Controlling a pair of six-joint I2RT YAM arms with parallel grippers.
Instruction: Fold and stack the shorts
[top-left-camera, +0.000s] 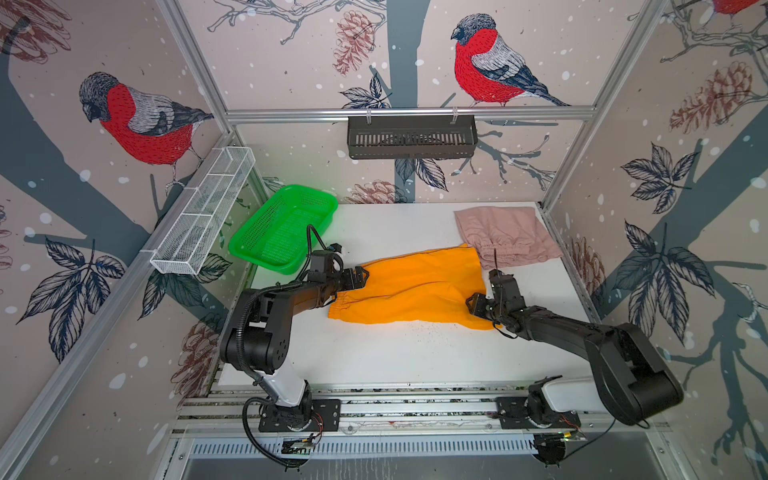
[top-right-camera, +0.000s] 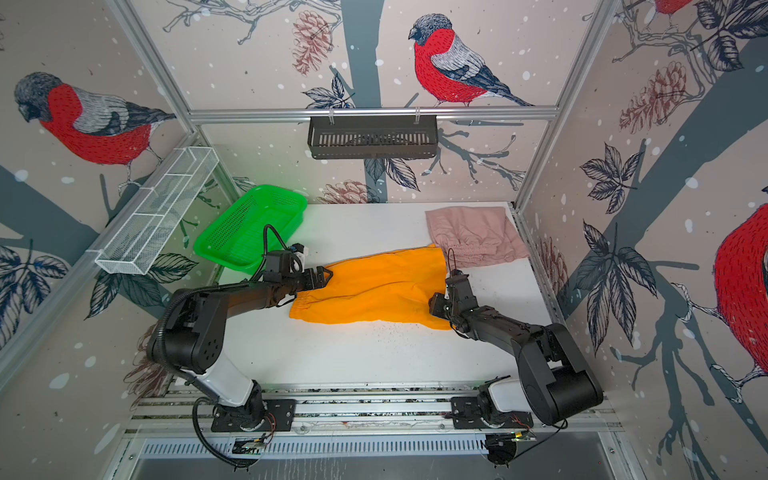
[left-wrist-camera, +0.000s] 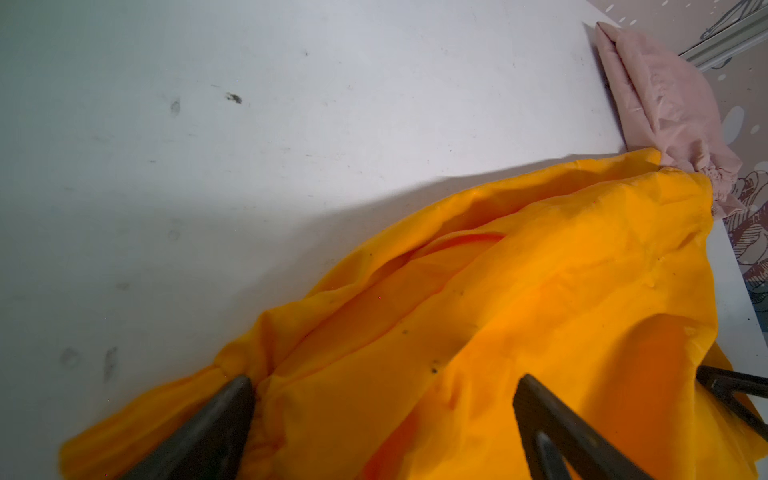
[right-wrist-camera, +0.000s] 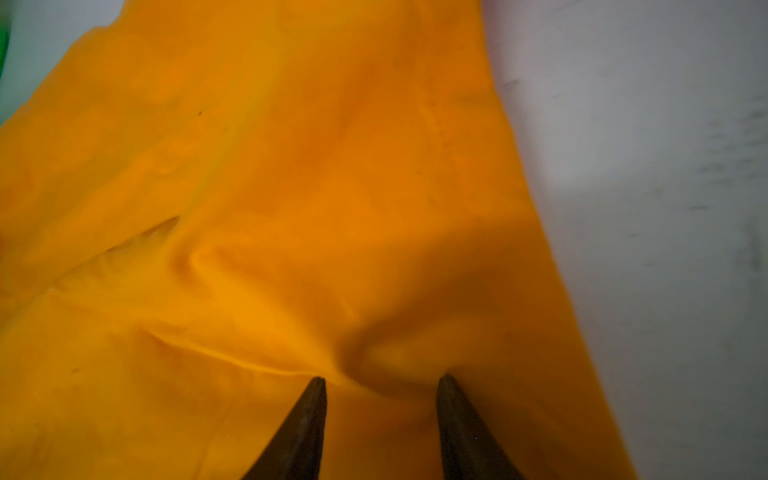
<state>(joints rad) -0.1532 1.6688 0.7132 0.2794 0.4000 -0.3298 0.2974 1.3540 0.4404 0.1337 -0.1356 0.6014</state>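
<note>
The orange shorts (top-left-camera: 415, 286) (top-right-camera: 374, 291) lie spread across the middle of the white table (top-left-camera: 395, 357), gathered waistband to the left. Their far right corner touches the pink shorts (top-left-camera: 503, 237) (top-right-camera: 473, 235), which lie folded at the back right. My left gripper (top-left-camera: 361, 276) (left-wrist-camera: 384, 380) is open, low over the waistband end, with orange cloth (left-wrist-camera: 519, 291) under and between its fingers. My right gripper (top-left-camera: 484, 289) (right-wrist-camera: 382, 379) is at the shorts' right end. Its jaws stand partly apart, and their tips press into puckered orange cloth (right-wrist-camera: 291, 187).
A green mesh basket (top-left-camera: 257, 216) sits at the back left, just behind the left arm. A white wire rack (top-left-camera: 203, 212) hangs on the left wall and a black slotted tray (top-left-camera: 411, 137) on the back rail. Bare table lies in front of the shorts.
</note>
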